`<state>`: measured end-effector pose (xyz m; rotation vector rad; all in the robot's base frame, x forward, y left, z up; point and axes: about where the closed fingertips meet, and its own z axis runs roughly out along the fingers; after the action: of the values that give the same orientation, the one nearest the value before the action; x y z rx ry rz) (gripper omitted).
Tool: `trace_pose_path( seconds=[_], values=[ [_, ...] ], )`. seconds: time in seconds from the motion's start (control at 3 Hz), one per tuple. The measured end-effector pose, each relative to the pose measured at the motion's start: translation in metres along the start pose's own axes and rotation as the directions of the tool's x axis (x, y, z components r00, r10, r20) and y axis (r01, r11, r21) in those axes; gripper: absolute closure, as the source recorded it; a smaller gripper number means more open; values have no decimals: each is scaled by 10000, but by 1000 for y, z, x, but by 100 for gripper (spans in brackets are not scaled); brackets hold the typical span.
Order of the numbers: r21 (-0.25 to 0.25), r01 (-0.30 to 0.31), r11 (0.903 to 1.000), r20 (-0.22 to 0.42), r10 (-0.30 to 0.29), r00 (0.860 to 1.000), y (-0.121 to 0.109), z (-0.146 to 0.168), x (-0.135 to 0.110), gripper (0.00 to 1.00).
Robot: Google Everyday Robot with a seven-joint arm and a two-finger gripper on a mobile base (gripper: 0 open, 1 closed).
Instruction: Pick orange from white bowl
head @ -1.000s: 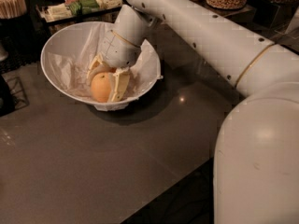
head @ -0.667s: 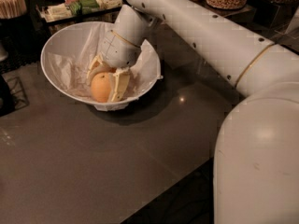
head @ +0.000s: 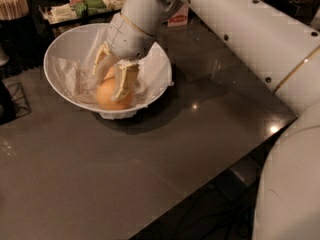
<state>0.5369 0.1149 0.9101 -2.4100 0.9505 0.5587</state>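
The dark desk (head: 150, 174) carries the white bowl (head: 65, 44) near its far left edge. The white arm (head: 240, 29) reaches down into the bowl from the upper right. The end effector (head: 107, 84) sits inside the bowl with its fingers (head: 125, 79) spread, one on each side of the fruit's upper part and not visibly squeezing it. The orange (head: 107, 100) rests on the crumpled paper at the bowl's near side. It lies directly below and slightly in front of the fingertips, so the coming move looks like the fingers opening wider.
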Motion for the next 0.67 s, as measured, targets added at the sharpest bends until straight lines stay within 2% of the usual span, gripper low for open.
trace_pose_path(
  seconds=[0.33,0.67],
  values=[
    [590,358,9976,-82,-354,9993,2,-27,-24,100],
    [936,547,9941,9,-551,9985,4,-46,-39,100]
  ],
)
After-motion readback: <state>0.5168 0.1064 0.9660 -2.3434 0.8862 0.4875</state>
